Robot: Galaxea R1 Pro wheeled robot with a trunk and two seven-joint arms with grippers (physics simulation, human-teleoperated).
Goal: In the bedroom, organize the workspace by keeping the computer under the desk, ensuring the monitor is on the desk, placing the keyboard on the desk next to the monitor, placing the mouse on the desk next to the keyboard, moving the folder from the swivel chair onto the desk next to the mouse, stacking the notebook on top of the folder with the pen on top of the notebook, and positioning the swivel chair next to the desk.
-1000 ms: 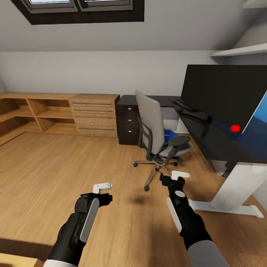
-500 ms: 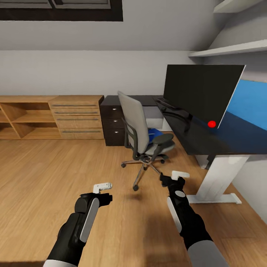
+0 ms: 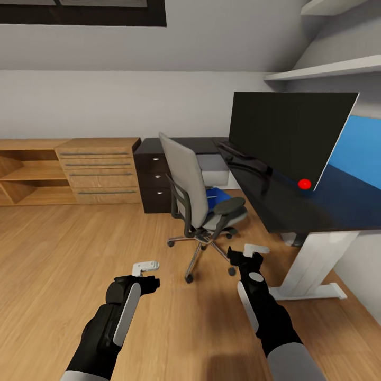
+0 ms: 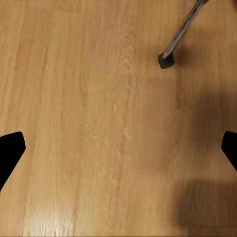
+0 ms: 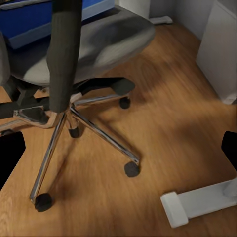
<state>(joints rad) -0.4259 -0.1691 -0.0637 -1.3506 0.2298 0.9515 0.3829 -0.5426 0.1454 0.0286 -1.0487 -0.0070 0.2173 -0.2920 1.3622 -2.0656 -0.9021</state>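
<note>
Both arms extend forward and low over the oak floor (image 3: 63, 254), forearms roughly parallel; left tool (image 3: 146, 266) and right tool (image 3: 256, 248) both spread wide, holding nothing; grey swivel chair with chrome star base (image 3: 196, 196) stands just ahead of the right tool, bright blue folder (image 3: 216, 194) on its seat; wide black flat monitor (image 3: 286, 135) sits on the glossy black desk (image 3: 296, 206).

folder (image 3: 217, 194) on swivel chair (image 3: 197, 197), desk (image 3: 296, 203) right
</note>
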